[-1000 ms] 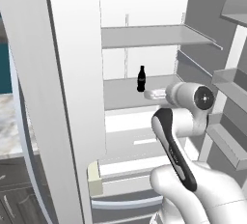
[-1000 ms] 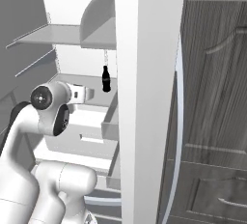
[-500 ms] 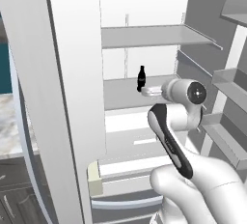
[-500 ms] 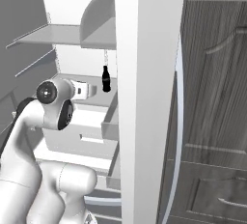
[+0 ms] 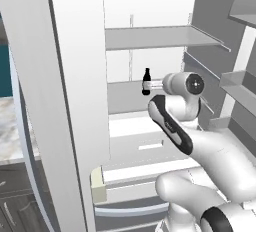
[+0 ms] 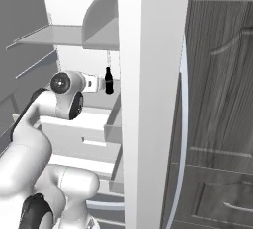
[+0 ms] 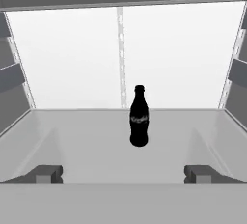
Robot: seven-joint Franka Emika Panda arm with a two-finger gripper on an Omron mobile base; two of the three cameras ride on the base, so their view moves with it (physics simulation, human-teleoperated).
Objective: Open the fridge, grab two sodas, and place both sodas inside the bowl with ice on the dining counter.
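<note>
- Left fingertip [image 7: 46,174] is seen low at the left of the hand view, clear of everything.
- Dark soda bottle [image 7: 139,117] is found upright on the middle shelf [image 7: 87,136] of the opened fridge [image 5: 65,101], ahead and near centre.
- Gripper [image 7: 123,175] is spread wide, nothing held.
- Advance should be kept straight and level, the bottle centred between the jaws before closing.

The fridge [image 5: 65,101] stands open, its white interior and grey shelves exposed. One soda, a dark near-black slim bottle [image 7: 139,117] with a small pale label at mid-height, stands upright on a middle shelf [image 7: 96,141] of the fridge, roughly centred between the side walls and set towards the back wall, alone on that shelf [image 5: 146,81] [image 6: 108,80].
</note>
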